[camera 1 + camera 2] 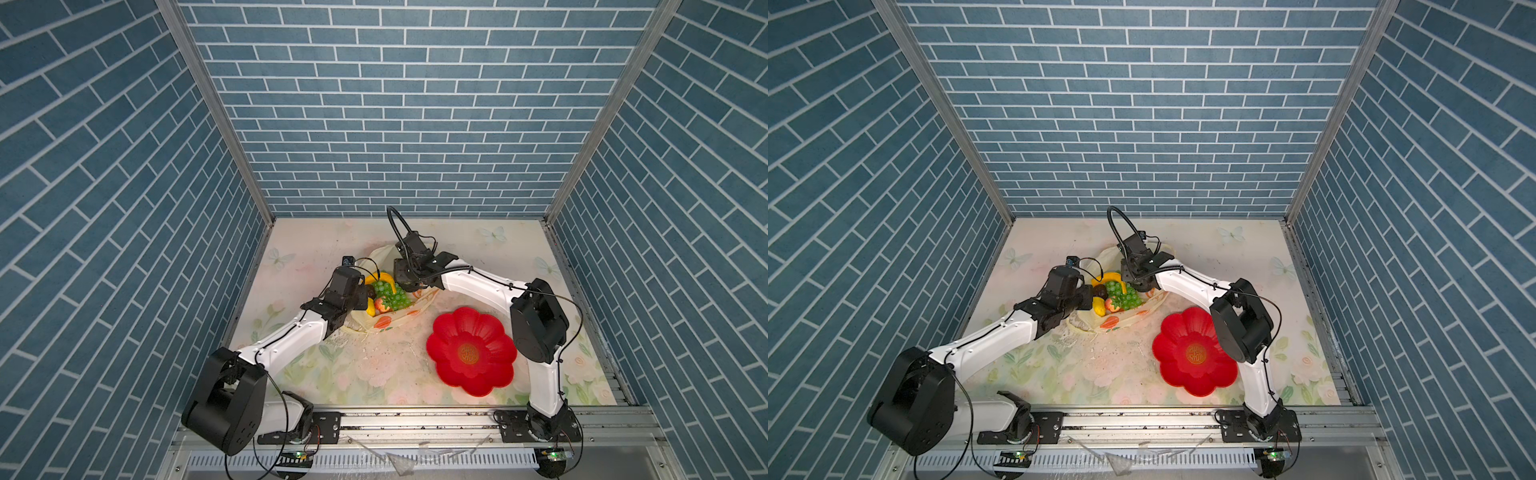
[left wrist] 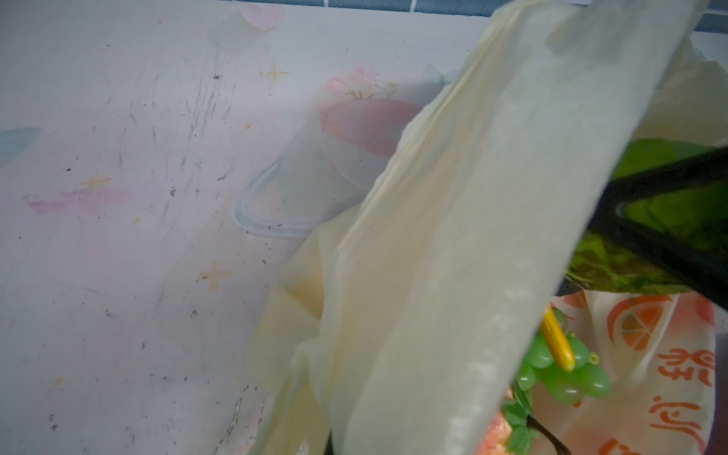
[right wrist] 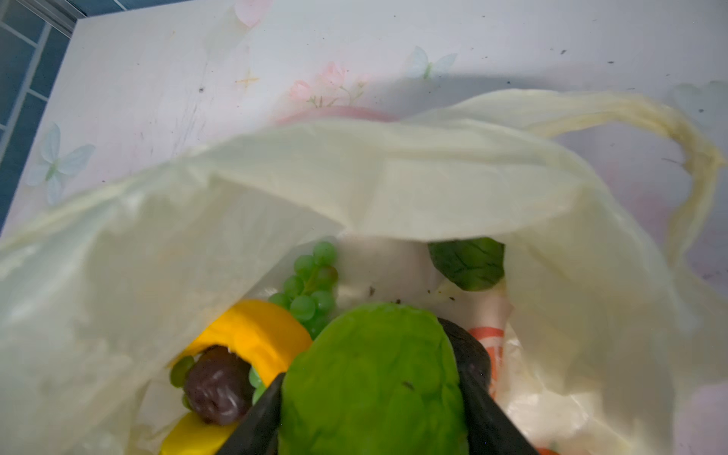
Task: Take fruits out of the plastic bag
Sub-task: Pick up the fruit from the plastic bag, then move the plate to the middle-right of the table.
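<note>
Right gripper (image 3: 370,398): clamped round the bumpy green citrus (image 3: 370,346), one black finger on each flank, low centre of the right wrist view. The fruit sits inside the plastic bag (image 3: 394,177), at its mouth, not yet lifted clear. Jaws stand fairly wide because the fruit is broad.

Left gripper (image 1: 362,296): clenched, pinching the bag's edge. The left wrist view shows a band of film stretched taut toward the upper right of the frame. Judged purpose: hold the mouth open and anchor the thin bag so it does not rise with the fruit.

Bag lies on the table (image 1: 316,374), just left of centre in both top views. Visible inside: grapes (image 1: 388,293), banana (image 1: 381,277), strawberry (image 1: 381,305), lemon (image 1: 369,307), dark avocado (image 3: 216,388).

Red plate (image 1: 451,332): lower right of centre, empty, apart from the bag. Likely drop point.

Risk: the upper film flap drapes over the opening and may snag the citrus on the way out.
</note>
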